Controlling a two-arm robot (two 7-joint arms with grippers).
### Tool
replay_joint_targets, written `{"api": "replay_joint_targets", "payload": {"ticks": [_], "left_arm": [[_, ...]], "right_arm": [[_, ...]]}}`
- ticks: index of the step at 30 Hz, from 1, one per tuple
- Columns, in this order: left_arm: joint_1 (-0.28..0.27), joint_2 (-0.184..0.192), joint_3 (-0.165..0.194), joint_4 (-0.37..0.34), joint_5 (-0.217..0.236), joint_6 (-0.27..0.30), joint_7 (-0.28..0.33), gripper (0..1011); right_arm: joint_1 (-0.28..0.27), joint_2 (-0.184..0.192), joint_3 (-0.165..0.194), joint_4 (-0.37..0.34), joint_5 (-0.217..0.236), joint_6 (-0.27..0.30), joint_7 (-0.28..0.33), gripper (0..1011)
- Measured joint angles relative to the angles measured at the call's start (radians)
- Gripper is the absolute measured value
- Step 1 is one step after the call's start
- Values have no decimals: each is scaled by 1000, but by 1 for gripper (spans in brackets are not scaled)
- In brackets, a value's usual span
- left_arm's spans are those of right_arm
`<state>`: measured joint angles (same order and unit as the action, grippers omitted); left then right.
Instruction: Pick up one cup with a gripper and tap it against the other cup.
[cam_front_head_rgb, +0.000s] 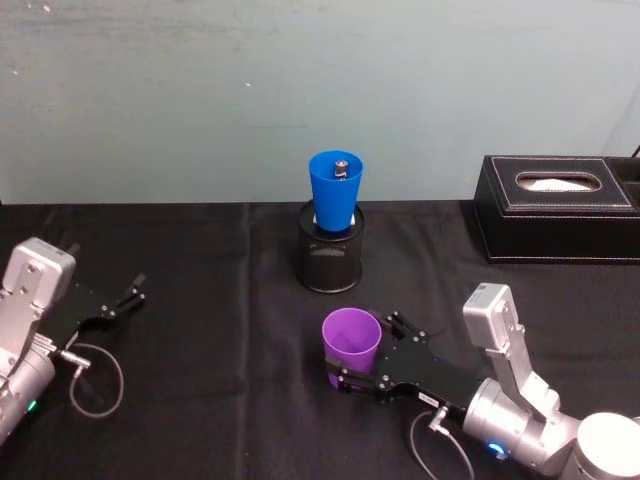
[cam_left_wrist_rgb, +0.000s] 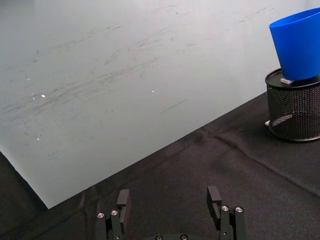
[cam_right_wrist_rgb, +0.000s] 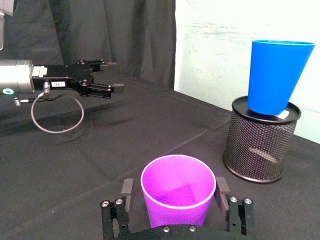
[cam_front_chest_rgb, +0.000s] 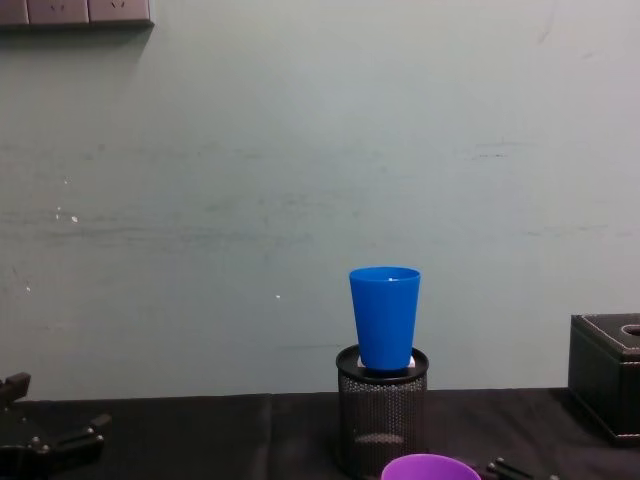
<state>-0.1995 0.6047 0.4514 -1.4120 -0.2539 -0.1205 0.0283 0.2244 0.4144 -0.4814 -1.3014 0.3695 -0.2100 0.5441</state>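
Plainly, we count two cups, alike in shape and differing in colour. The purple cup (cam_right_wrist_rgb: 178, 190) is a smooth, tapered plastic tumbler without a handle, wider at the mouth than at the base. It stands upright with its mouth up on the black-covered desk (cam_front_head_rgb: 200, 400), towards the near right and just in front of the mesh holder (cam_front_head_rgb: 331, 255). The right end effector (cam_front_head_rgb: 366, 352) lies low on the desk around this cup, one finger on each side. Its fingers are spread apart, not clamped: in the right wrist view we see a sliver of space between one finger and the cup wall, while the other finger sits right against the rim's edge. The blue cup (cam_front_head_rgb: 335, 190) has the same tapered, handleless form. It stands upright with its base resting on top of the one black mesh holder, near the middle of the desk's far edge. We count one black tissue box (cam_front_head_rgb: 555, 210), at the far right. The left end effector (cam_front_head_rgb: 130, 297) rests at the left of the desk, well apart from both cups, its fingers apart and holding nothing.
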Motion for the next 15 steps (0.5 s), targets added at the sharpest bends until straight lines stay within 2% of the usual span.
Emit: {"api": "replay_joint_targets", "payload": {"ticks": [6, 15], "left_arm": [[0, 0, 0, 0, 0, 0, 0, 1000], [0, 0, 0, 0, 0, 0, 0, 1000]], "right_arm": [[18, -30, 5, 28, -11, 0, 5, 1003], [24, -54, 18, 48, -25, -4, 5, 1003]]}}
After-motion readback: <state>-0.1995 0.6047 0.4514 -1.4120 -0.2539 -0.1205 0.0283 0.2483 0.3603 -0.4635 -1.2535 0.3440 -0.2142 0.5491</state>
